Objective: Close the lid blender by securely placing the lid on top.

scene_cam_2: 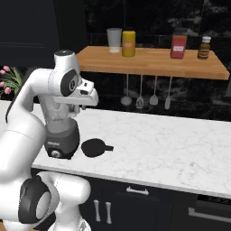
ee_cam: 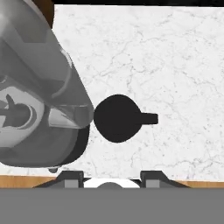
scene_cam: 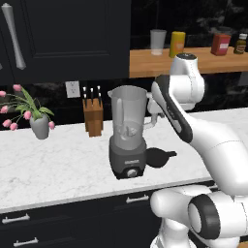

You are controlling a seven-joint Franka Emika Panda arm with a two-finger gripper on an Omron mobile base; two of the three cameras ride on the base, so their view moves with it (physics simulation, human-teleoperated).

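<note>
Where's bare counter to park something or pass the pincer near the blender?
Free: the marble counter right of the lid out to its far end, and the front strip between the vase and blender. Crowded: the back by the knife block, and right beside the blender's base, where the lid lies.

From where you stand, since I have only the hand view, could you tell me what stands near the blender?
Observer: A wooden knife block stands behind the blender, to its left in the left base view, apart from it.
Operator: Thank you. Is anything overhead?
Observer: A wooden shelf runs along the back wall, above the jar's top.
Operator: Anything under it?
Observer: Kitchen utensils hang there, right of the blender in the right base view.
</note>
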